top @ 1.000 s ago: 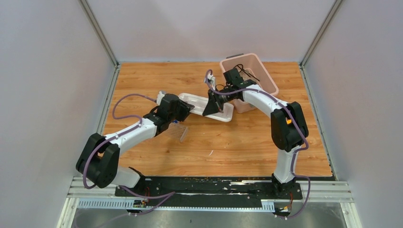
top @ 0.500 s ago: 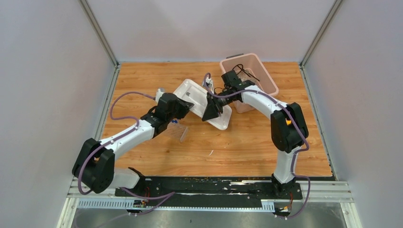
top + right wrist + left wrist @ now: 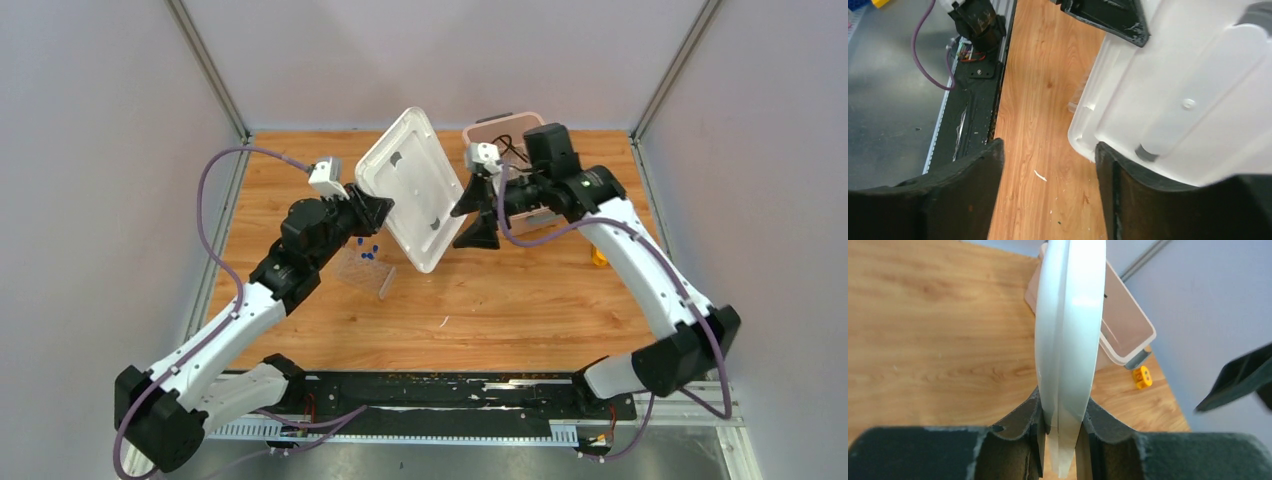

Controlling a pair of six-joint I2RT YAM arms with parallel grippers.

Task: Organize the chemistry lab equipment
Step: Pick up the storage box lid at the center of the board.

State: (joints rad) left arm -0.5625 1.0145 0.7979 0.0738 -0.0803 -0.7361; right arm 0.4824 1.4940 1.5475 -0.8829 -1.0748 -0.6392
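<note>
Two-arm rig during the sorting of lab equipment. The left pincer is clamped on one edge of the white lid, which stands nearly upright above the surface. The right pincer hangs just beside the lid's opposite edge, jaws spread and gripping nothing. Behind it, the pink bin holds the black wire ring tripod. The clear tube rack lies on the surface below the left pincer, with the blue-capped tubes on it. Step in hand, as judged – the lid is being carried single-handed while the rack waits outside the bin. The next move calls for turning the lid flat and bringing it towards the pink bin without letting it pivot in its narrow grip – while the free right pincer moves to the bin's right side.
</note>
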